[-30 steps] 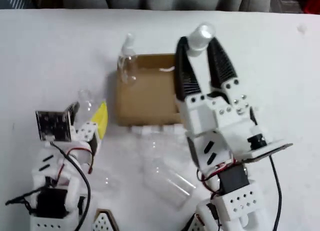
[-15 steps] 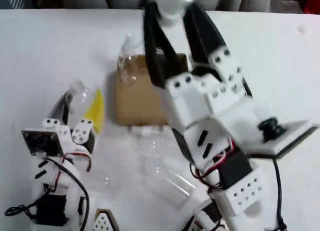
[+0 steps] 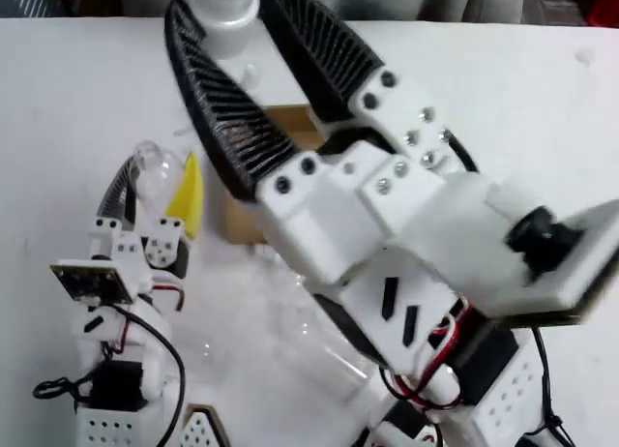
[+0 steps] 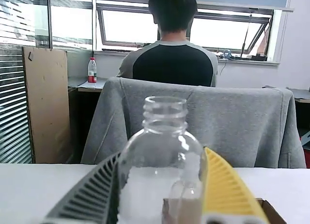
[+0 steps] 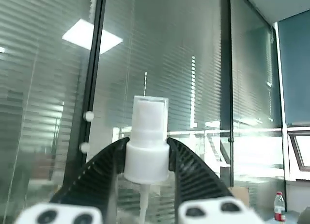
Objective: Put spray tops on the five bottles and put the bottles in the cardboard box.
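Bottle (image 4: 162,170) first: our left tool (image 3: 160,166) pinches it by its round body. It stands upright with its mouth open, just left of the cardboard box (image 3: 240,220). Our right tool (image 5: 146,146) pinches a white spray top (image 5: 145,163), held high up near the far edge of the table (image 3: 77,79). We see bare table left of the bottle and right of the box.
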